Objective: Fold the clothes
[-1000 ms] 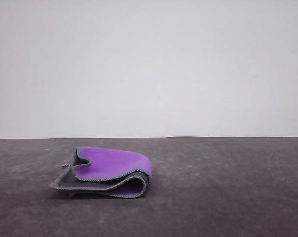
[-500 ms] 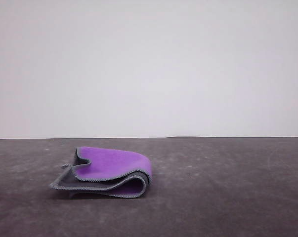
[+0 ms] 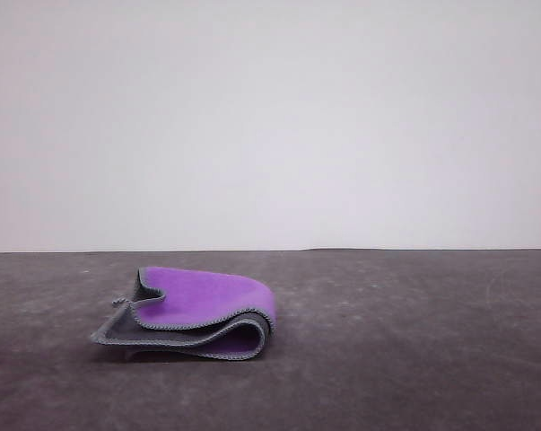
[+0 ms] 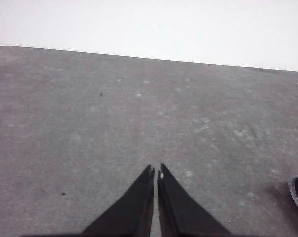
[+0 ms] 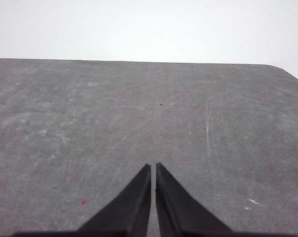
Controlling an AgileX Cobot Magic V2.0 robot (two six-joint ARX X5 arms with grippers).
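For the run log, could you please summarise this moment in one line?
cloth: folded, lying on table | left gripper: shut, empty | right gripper: shut, empty

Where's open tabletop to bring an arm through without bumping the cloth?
Everything right of the folded cloth out to the table edge is bare, and so is the strip in front of it. The left end effector and right end effector, both shut, face bare tabletop. The cloth is the one obstacle, left of centre.

no visible change since earlier
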